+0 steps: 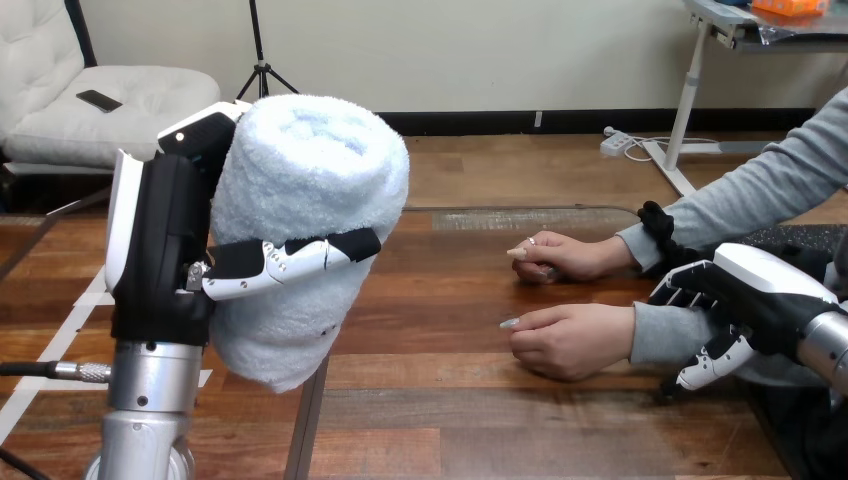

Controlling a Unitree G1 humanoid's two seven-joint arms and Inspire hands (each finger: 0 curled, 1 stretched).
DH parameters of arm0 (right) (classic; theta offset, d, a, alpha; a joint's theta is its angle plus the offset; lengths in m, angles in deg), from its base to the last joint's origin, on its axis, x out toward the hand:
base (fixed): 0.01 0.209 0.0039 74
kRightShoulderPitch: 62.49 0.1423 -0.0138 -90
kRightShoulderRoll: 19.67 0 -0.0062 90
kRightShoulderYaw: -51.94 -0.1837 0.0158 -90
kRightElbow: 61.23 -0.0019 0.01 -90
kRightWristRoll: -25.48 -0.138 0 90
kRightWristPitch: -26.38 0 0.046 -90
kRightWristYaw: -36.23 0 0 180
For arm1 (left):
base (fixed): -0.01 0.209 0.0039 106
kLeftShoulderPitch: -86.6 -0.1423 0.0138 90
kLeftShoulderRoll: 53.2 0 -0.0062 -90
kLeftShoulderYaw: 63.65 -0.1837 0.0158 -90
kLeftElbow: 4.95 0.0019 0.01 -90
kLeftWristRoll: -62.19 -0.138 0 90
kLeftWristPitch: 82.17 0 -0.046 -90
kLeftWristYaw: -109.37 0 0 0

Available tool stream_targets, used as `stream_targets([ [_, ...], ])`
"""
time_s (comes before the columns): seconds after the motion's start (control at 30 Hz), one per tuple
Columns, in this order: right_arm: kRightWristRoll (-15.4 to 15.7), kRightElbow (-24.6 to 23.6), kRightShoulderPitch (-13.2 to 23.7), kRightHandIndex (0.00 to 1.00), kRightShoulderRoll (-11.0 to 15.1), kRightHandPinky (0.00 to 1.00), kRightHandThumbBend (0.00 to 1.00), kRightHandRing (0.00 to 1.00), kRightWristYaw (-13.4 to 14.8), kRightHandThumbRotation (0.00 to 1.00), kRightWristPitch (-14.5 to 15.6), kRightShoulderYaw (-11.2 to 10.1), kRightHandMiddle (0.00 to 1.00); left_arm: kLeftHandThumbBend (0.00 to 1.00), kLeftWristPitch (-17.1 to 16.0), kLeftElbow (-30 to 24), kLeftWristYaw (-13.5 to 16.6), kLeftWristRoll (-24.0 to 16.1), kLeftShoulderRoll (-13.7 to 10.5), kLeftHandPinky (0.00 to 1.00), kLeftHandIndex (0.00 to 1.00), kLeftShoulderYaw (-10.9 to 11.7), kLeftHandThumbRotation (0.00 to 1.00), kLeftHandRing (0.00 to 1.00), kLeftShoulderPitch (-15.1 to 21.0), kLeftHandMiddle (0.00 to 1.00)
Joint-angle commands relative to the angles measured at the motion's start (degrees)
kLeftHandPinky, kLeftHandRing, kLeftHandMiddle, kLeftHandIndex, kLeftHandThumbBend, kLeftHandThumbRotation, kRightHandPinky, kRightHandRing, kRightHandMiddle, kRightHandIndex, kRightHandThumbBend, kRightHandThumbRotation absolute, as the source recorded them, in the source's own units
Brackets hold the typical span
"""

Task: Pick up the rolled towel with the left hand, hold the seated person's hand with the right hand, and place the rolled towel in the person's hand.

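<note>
So: left hand had the rolled towel clamped, fingers wrapped round its middle. Roll was roughly upright, slightly tilted, held up over the worktop near its left edge. Right hand sat by the right edge, against the grey sleeve of the person's nearer hand; couldn't tell if it gripped. Nearer hand and person's farther hand rested loosely curled on the worktop, well apart from the towel.

1 rolled towel is counted, left of frame. 2 robot hands are counted: left hand, right hand. 2 more are seen at right: person's upper hand, person's lower hand.
</note>
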Motion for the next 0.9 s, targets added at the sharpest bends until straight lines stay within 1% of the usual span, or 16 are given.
stream_targets([
  [0.0, 0.4, -1.3, 2.9, 0.61, -0.1, 0.55, 0.98, 0.59, 3.3, 0.04, -1.5, 0.6, 0.62, 0.75, -2.0, 0.0, 0.4, 0.2, 0.1, 0.26, 0.40, 1.4, 0.00, 0.30, 3.2, 0.35],
  [0.17, 1.2, -1.4, 2.5, 0.59, -0.6, 0.52, 0.97, 0.56, 6.1, 0.03, -2.5, 1.0, 0.59, 0.75, -1.9, 0.1, 0.2, 0.6, 0.1, 0.26, 0.40, 1.4, 0.00, 0.30, 3.2, 0.36],
  [0.27, 1.3, -1.2, 2.4, 0.57, -0.9, 0.50, 0.97, 0.54, 7.1, 0.02, -2.8, 1.2, 0.57, 0.75, -1.7, -0.2, 0.1, 0.5, 0.2, 0.26, 0.40, 1.4, 0.00, 0.30, 3.2, 0.36],
  [0.6, 1.0, -0.5, 2.7, 0.53, -1.6, 0.44, 0.94, 0.48, 8.1, 0.02, -2.9, 2.1, 0.52, 0.75, -1.7, -0.4, 0.6, -0.4, 0.3, 0.26, 0.40, 1.5, 0.00, 0.30, 3.3, 0.35],
  [0.87, 1.2, -0.4, 2.9, 0.50, -1.9, 0.41, 0.92, 0.45, 8.4, 0.02, -3.2, 2.7, 0.49, 0.75, -1.9, 0.0, 0.1, 0.5, 0.4, 0.26, 0.40, 1.5, 0.00, 0.30, 3.3, 0.36],
])
